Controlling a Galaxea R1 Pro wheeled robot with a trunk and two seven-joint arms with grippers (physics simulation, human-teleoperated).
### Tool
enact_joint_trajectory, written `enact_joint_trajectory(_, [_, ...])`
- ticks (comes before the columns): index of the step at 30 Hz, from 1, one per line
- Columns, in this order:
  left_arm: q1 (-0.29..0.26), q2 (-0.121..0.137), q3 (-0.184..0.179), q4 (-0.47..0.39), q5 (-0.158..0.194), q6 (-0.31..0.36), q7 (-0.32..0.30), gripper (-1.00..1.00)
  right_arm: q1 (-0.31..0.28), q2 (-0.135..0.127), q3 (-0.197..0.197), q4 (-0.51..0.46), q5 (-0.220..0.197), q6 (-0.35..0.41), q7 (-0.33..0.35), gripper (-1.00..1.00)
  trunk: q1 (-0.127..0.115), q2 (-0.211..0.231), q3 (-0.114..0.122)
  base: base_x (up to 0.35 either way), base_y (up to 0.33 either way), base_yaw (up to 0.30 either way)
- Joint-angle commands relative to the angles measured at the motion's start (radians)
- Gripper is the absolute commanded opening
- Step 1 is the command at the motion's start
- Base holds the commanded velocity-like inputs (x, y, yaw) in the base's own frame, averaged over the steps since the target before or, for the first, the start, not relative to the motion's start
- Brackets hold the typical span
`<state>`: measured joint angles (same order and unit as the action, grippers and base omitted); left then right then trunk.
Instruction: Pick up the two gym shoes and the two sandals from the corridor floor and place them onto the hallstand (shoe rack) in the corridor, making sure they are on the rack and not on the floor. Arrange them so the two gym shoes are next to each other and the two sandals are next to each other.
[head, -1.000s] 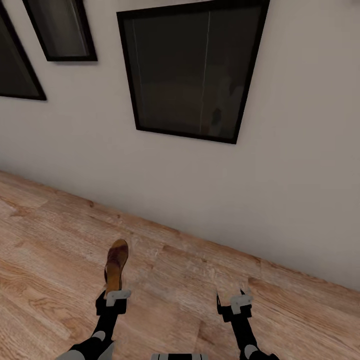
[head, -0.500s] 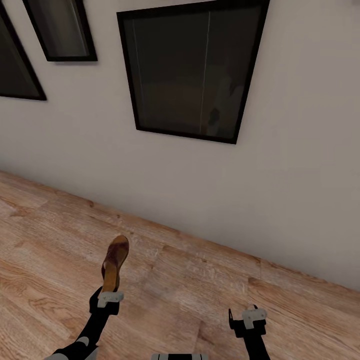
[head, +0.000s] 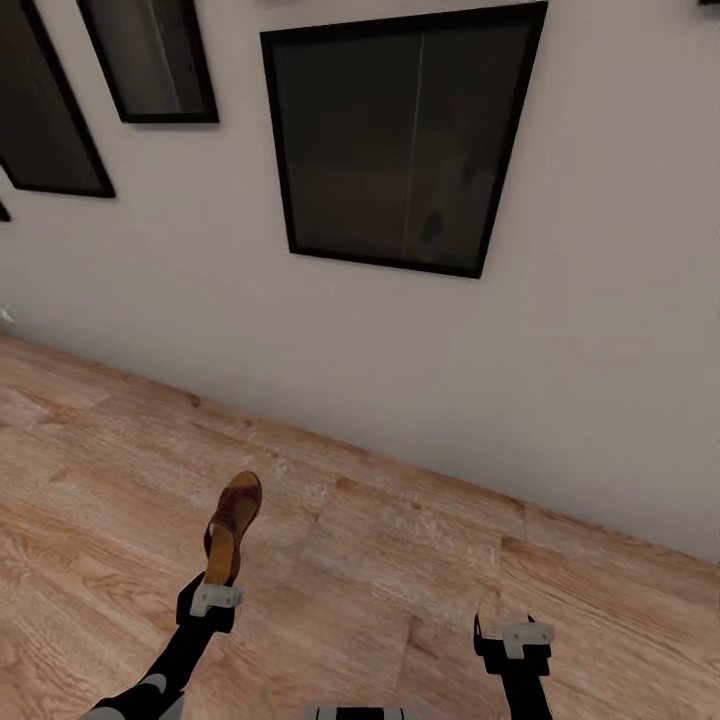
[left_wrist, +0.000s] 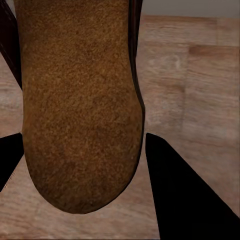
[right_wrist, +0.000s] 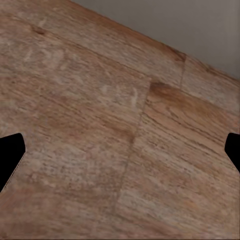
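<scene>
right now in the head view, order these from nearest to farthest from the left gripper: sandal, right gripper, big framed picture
1. sandal, held in the left gripper
2. right gripper, across at the robot's right
3. big framed picture, high on the wall ahead

The sandal (head: 232, 525) has a tan footbed with a dark brown strap; its suede-like sole (left_wrist: 80, 105) is mottled mid-brown. The corridor floor (head: 400, 560) is light brown wood-grain plank. Above the floor, the wall (head: 600, 330) is plain off-white and carries black-framed dark panels (head: 400, 140).
</scene>
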<state>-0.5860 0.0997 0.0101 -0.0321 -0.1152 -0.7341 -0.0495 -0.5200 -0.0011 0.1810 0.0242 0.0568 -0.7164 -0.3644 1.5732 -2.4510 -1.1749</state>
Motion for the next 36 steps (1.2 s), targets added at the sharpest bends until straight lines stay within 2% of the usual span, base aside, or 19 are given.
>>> enact_joint_trajectory(1, [0.000,0.001,0.001,0.000,-0.003,0.000,0.002,-1.00,0.000,0.000,0.000,0.000,0.000,0.000,0.000,1.00,0.000,0.000,0.000,-0.294,0.213,0.000])
enact_joint_trajectory(9, [0.000,0.003,0.001,0.000,-0.003,0.021,0.002,-1.00,0.000,-0.003,0.001,0.000,-0.001,0.000,0.001,1.00,0.000,0.000,0.000,-0.293,0.228,0.000])
enact_joint_trajectory(13, [0.000,0.003,0.001,0.000,-0.003,0.039,0.003,-1.00,0.000,-0.003,0.002,0.000,-0.002,0.000,0.002,1.00,0.000,0.000,0.001,-0.101,0.115,-0.058])
enact_joint_trajectory(36, [0.000,0.003,0.001,0.000,-0.003,0.042,0.003,-1.00,0.000,-0.004,0.002,0.002,0.000,0.002,0.004,1.00,0.000,0.000,0.018,-0.003,0.045,-0.290])
